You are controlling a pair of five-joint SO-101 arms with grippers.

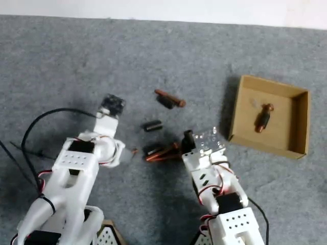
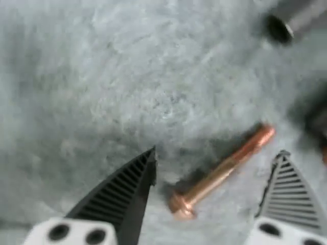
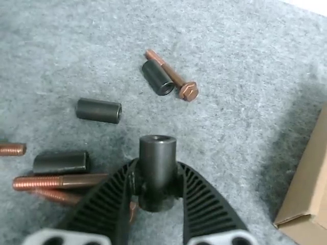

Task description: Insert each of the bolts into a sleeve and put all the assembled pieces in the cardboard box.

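Observation:
My right gripper (image 3: 157, 177) is shut on a dark sleeve (image 3: 157, 155) that stands upright between its fingers; from above it (image 1: 187, 141) hovers just left of the cardboard box (image 1: 299, 122). My left gripper (image 2: 217, 152) is open, low over the carpet, with a copper bolt (image 2: 220, 172) lying loose between its fingers. In the high view that bolt's tip (image 1: 134, 151) pokes out beside the left gripper (image 1: 126, 153). One assembled piece (image 1: 263, 117) lies in the box. Two more bolts (image 3: 60, 181) and a sleeve (image 3: 61, 162) lie together beside the right gripper.
Another sleeve (image 1: 152, 125) lies alone mid-carpet. Farther back a bolt (image 1: 170, 98) rests against a sleeve (image 3: 157, 77). The box's corner (image 3: 306, 204) is close to the right gripper. Open grey carpet stretches to the far left and back.

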